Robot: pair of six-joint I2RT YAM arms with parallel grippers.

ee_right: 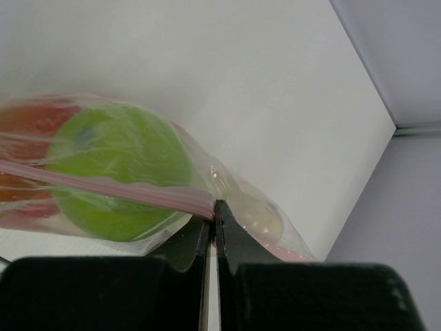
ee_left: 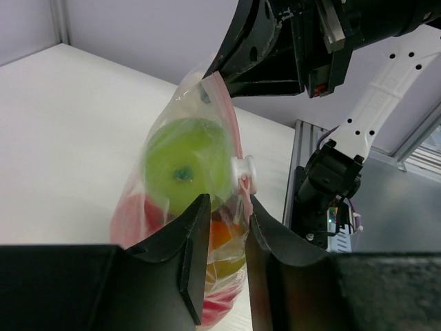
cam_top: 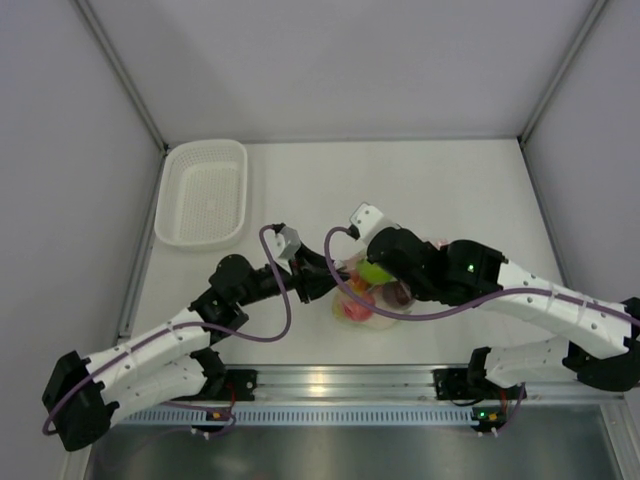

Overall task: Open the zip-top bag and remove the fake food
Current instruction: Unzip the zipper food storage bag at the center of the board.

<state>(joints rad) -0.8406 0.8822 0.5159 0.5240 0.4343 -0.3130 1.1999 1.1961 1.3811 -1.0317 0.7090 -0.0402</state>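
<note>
Pink marks the zip strip [ee_right: 124, 187] of the bag [ee_right: 255, 207], and the right gripper [ee_right: 215, 210] has its jaws closed flat on that strip at one top corner. We see the bag held up between the two arms, over the near middle of the table [cam_top: 450, 190]. It is well apart from the white basket [cam_top: 243, 180] at the far left.

A green fruit [ee_left: 182, 169] fills the upper part of the bag. Red [ee_left: 131, 214] and orange [ee_left: 220, 234] pieces lie below it.

The left gripper [ee_left: 226, 207] has a narrow gap between its jaws, and the zip edge of the bag runs through that gap. Its fingertips sit just under the white slider [ee_left: 242, 169]. We cannot tell whether they press on the plastic.
</note>
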